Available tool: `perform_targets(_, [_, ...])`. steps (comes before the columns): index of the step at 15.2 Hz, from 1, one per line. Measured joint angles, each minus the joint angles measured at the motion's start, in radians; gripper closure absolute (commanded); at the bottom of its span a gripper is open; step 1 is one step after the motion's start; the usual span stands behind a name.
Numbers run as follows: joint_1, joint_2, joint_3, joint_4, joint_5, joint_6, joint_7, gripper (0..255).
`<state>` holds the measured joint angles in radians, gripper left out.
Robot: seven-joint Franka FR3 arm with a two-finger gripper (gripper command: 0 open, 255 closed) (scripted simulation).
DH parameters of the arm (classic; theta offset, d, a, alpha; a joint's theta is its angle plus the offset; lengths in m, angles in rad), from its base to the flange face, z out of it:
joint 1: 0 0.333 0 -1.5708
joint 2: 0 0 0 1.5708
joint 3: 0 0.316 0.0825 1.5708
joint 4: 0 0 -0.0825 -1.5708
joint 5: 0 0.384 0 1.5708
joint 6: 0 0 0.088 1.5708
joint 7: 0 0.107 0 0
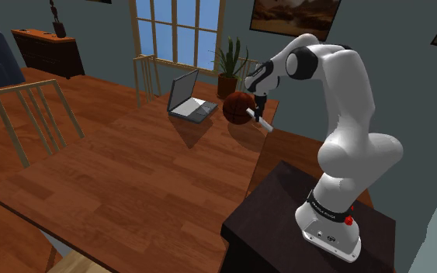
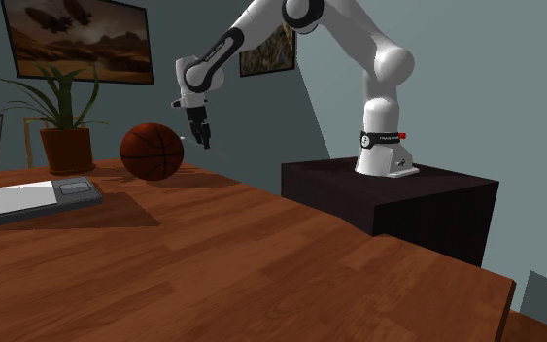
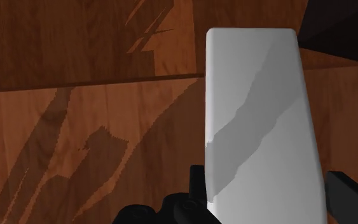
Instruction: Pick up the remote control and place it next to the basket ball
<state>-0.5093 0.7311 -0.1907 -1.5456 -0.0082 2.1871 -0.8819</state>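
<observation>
A brown basketball rests on the wooden table near its far edge. My black gripper hangs just beside the ball, on the stand's side, above the table. It is shut on a plain white remote control, which sticks out below the fingers at a slant. In the wrist view the remote is a long pale slab clasped between my two fingers, with the wood of the table behind it.
An open laptop sits on the table beyond the ball. A potted plant stands behind it. A wooden chair is at the table's side. The dark stand adjoins the table.
</observation>
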Motion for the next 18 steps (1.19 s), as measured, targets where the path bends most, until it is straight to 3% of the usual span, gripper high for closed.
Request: perform_targets(18, [-0.011,0.168,0.016,0.034,0.014,0.134,0.013,255])
